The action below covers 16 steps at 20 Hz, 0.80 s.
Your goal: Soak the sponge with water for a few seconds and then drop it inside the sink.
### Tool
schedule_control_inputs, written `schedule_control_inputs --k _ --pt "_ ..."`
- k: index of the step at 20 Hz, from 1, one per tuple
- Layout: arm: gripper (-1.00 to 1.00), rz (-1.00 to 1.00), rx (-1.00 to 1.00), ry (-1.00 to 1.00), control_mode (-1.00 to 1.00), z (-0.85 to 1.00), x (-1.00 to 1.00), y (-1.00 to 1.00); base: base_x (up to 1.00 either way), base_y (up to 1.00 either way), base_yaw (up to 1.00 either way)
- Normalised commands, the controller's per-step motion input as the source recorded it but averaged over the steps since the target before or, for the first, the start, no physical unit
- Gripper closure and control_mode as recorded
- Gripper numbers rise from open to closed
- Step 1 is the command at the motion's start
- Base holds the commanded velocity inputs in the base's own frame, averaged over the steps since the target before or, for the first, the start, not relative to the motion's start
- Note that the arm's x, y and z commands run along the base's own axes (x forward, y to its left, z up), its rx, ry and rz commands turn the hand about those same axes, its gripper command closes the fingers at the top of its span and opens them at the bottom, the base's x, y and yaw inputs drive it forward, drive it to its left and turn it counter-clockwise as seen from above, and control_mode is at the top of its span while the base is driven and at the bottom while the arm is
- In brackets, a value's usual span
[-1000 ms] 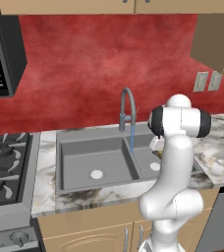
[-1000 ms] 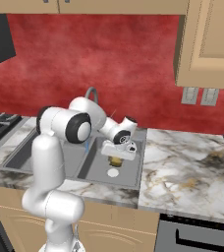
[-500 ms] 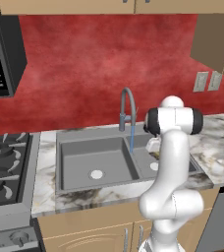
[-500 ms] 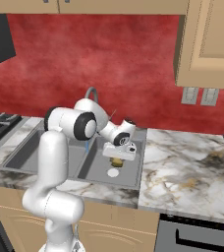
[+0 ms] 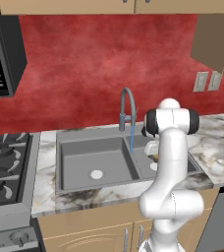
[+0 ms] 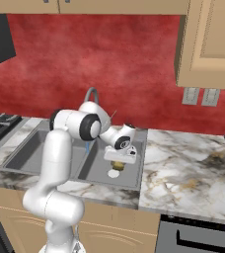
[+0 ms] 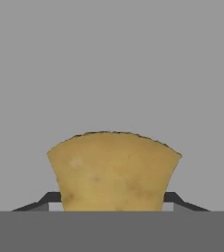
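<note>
White arm rising from the base, bent at the elbow above the bench front and reaching forward and down over the right basin of the grey sink (image 6: pixel 134 180); its hand (image 6: pixel 117 164) points downward, clamped on the yellow-tan sponge (image 7: pixel 113 171), above the pale drain, while the water (image 5: pixel 131 139) falls from the faucet (image 5: pixel 126 106) just beside it

A: Arm pose?
B: Arm (image 6: pixel 60 163) rises upright from the base, bends at the shoulder, forearm reaches forward and down.
A: Pincer?
B: Pincer (image 6: pixel 117 164) points down, jaws clamped on the sponge (image 7: pixel 113 171); both dark tips (image 7: pixel 175 199) flank it in the hand view.
</note>
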Motion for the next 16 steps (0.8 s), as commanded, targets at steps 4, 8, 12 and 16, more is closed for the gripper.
schedule_control_inputs --k 4,8,12,16 --pt "1.0 0.0 0.0 0.0 -1.0 -0.26 0.0 0.0 0.0 0.0 0.0" --pt "1.0 0.0 0.0 0.0 -1.0 -0.22 0.0 0.0 0.0 0.0 0.0" --pt "1.0 0.0 0.0 0.0 -1.0 -0.19 0.0 0.0 0.0 0.0 0.0" --pt "1.0 0.0 0.0 0.02 -1.0 -0.12 0.0 0.0 0.0 0.0 0.0"
